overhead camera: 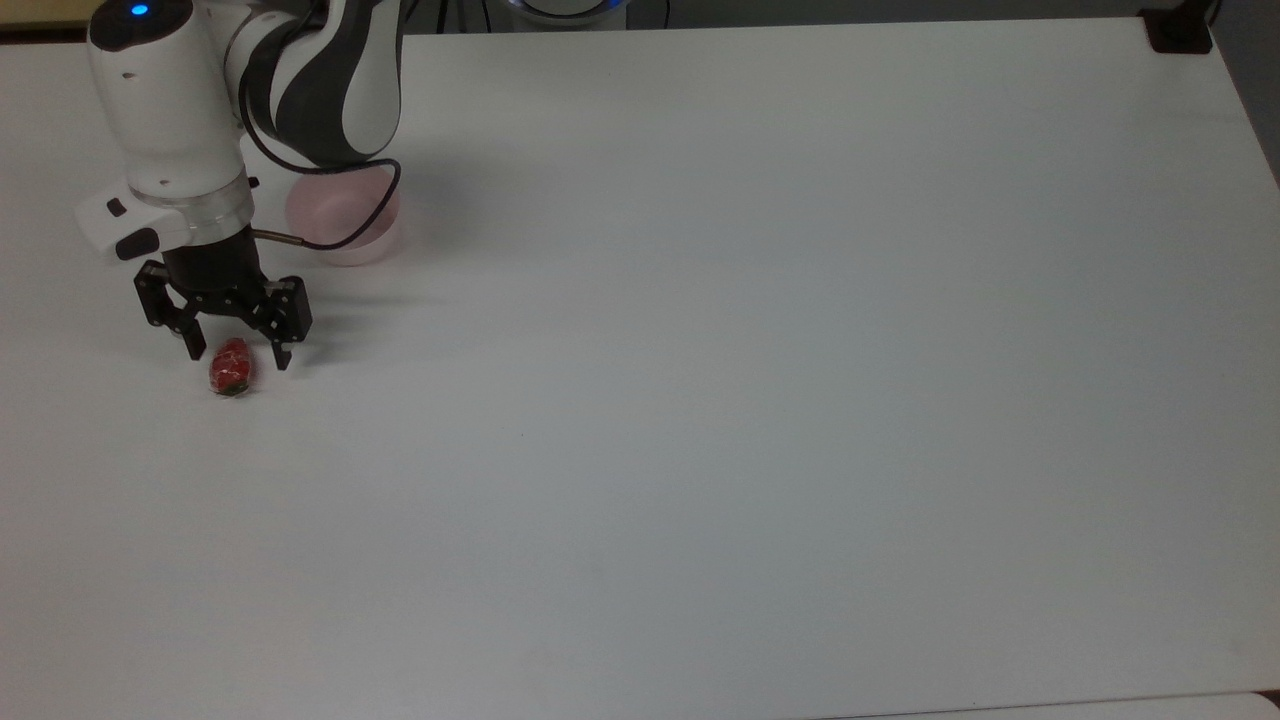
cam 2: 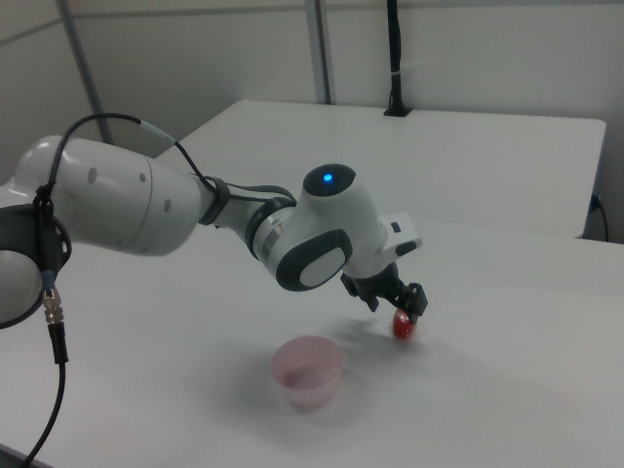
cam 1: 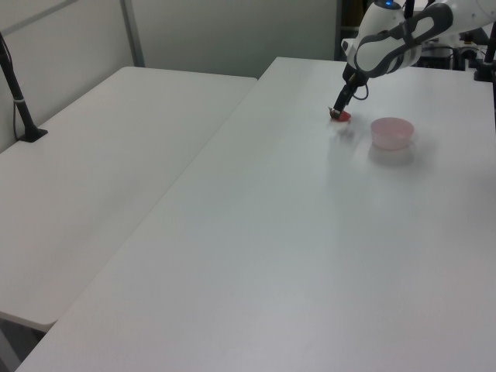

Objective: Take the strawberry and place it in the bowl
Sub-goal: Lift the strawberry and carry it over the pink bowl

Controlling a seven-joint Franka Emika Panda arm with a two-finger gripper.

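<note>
— Where, the strawberry [overhead camera: 231,367]?
— Flat on the white table [overhead camera: 760,380], near the top view's left edge, green end toward the bottom; just below the gripper [overhead camera: 238,355], between its two fingertips

— And the claw?
— Spread wide, gripping nothing; one finger [overhead camera: 194,346] at the strawberry's left, the other at its right in the top view

— The bowl [overhead camera: 345,222]?
— Up and to the right, well apart from the fruit, partly behind the arm's cable

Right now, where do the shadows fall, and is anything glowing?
Top view: a soft shadow lies on the table to the right of the tool. Right view: a blue light glows on the arm, and the bowl casts a faint shadow.
</note>
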